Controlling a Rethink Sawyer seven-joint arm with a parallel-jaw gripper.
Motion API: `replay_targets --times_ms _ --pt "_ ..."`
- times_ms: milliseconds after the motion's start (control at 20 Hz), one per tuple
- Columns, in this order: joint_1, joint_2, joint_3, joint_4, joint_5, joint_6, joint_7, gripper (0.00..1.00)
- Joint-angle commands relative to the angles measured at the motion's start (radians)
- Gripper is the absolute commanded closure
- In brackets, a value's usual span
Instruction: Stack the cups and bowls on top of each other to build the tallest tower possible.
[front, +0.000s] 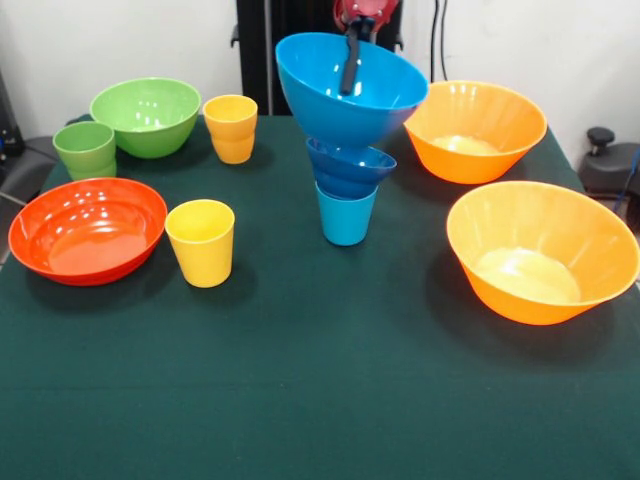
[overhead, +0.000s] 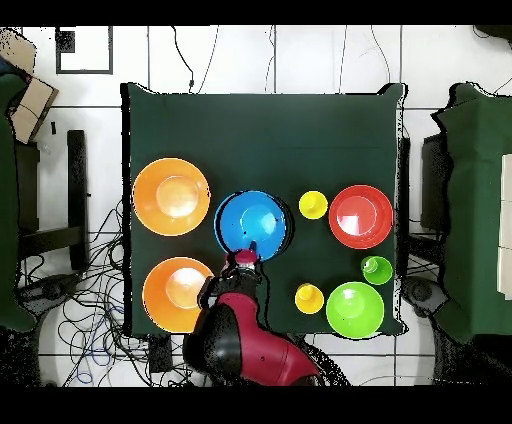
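From the front, a tower (front: 348, 140) of blue cup, small bowl and tilted big blue bowl is seen mid-table, its rim pinched by the gripper (front: 352, 60); from overhead, the other cups and bowls are left unstacked.

On the green table (overhead: 260, 130) the blue bowl (overhead: 255, 218) sits mid-table, the gripper (overhead: 246, 256) at its lower rim. Two orange bowls (overhead: 171, 196) lie left of it. To the right are two yellow cups (overhead: 313, 205), the red bowl (overhead: 361, 216), a green cup (overhead: 377, 269) and a green bowl (overhead: 355, 309).
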Motion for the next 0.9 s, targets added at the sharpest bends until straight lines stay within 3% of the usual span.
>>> replay_targets --times_ms 50,350,900 --pt "0.001 0.071 0.04 0.024 -0.047 -0.081 0.229 1.0" --pt "0.011 0.073 0.039 0.024 -0.032 -0.085 0.226 1.0" --pt "-0.031 0.073 0.039 0.029 -0.078 -0.105 0.217 1.0"
